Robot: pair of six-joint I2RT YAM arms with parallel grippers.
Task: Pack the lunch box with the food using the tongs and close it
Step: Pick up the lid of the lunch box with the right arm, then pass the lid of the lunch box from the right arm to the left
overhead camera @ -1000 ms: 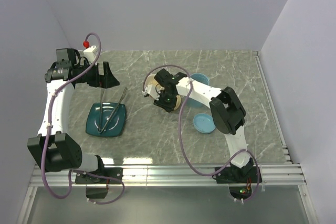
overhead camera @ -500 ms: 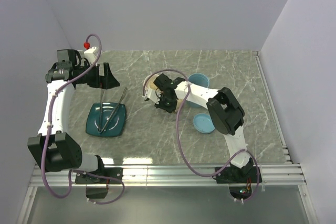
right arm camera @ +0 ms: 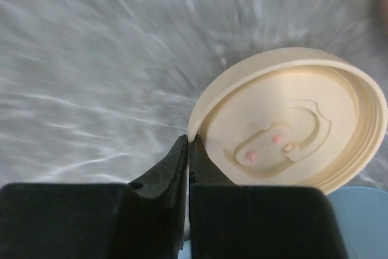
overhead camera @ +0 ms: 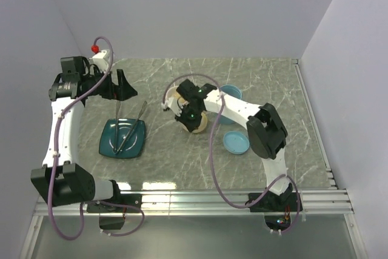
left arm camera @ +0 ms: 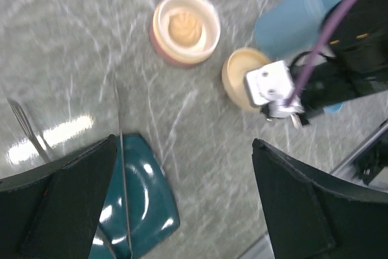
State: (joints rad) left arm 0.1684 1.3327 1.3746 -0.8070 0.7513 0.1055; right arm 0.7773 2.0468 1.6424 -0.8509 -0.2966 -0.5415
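The lunch box's round cream bowl (left arm camera: 185, 26) stands on the table with a pale beige food ball (left arm camera: 184, 27) inside. In the top view the right arm partly hides the bowl (overhead camera: 172, 96). My right gripper (right arm camera: 189, 142) is shut on the rim of the cream lid (right arm camera: 291, 131), one finger inside it and one outside. The lid (left arm camera: 237, 76) is held up just right of the bowl. The thin metal tongs (overhead camera: 121, 130) lie across the dark teal plate (overhead camera: 132, 144). My left gripper (overhead camera: 121, 86) hangs open above the plate's far edge and holds nothing.
A tall light blue container (overhead camera: 230, 94) stands behind the right arm, and its flat blue lid (overhead camera: 235, 142) lies nearer the front. A metal rail (overhead camera: 194, 197) runs along the near table edge. Walls close in the back and both sides.
My right gripper has gone from partly open to shut on the lid's rim, shifting slightly over the lid. The left arm has risen a little and stays open.
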